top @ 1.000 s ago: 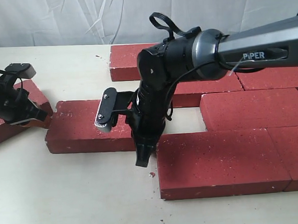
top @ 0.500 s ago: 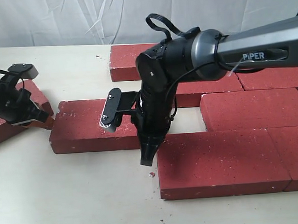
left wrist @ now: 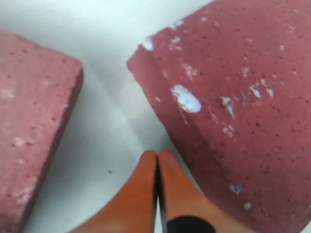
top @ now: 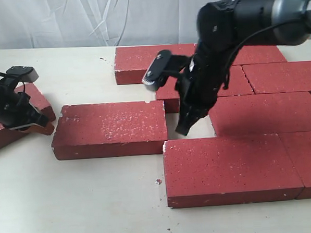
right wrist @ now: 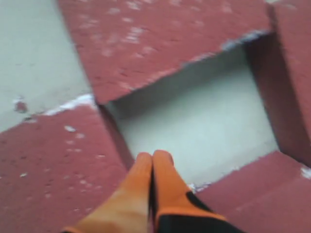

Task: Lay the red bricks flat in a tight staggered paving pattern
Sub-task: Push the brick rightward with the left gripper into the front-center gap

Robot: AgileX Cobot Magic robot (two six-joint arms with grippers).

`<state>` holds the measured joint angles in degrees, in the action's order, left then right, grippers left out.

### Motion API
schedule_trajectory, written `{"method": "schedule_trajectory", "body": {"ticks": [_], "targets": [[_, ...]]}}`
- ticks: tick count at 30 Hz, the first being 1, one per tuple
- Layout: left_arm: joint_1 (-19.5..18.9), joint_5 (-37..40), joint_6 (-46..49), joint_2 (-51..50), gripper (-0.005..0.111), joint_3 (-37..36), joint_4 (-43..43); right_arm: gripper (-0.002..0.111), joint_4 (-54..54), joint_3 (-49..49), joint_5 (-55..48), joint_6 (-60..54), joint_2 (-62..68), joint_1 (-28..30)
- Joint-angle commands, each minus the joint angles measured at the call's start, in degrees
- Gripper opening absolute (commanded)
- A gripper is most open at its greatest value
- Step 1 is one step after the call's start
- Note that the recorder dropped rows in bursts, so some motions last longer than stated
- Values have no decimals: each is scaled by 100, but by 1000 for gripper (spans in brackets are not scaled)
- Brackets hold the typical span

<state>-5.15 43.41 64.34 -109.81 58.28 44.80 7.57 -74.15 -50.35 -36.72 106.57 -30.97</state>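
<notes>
Several red bricks lie flat in staggered rows at the right [top: 265,113]. One loose red brick [top: 106,128] lies left of them, a bare gap [top: 197,126] parting it from the middle row. My right gripper [top: 183,129] hangs shut over that gap, holding nothing; in the right wrist view its orange fingertips [right wrist: 154,156] point at the pale gap [right wrist: 194,111] between brick corners. My left gripper [top: 47,125] is shut and empty at the loose brick's left end, over another red brick [top: 34,99]. Its tips [left wrist: 158,154] sit on bare table beside a chipped brick [left wrist: 233,97].
A front-row brick [top: 226,167] lies right of the loose brick's near corner. A small red chip [top: 158,181] lies on the pale table [top: 71,204]. A white cloth backdrop [top: 88,21] closes the far side. The right arm's camera bracket [top: 155,70] juts over the back bricks.
My right arm has lifted away from the loose brick's right end and swung right and back over the gap. The loose brick slid slightly right. The left gripper has barely moved.
</notes>
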Motion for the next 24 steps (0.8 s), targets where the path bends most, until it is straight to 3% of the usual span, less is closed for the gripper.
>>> {"method": "schedule_trajectory", "body": {"ticks": [1,5,24], "targets": [[2,-306,-556,51,0,80,-64,-1,635,47,552,200,-96,727],[142,-124,-545,15,0,80,-115,-1,829,47,838,200,-96,985],[1050,-508,-545,15,0,116,-51,-1,842,47,897,190,-96,986]]}}
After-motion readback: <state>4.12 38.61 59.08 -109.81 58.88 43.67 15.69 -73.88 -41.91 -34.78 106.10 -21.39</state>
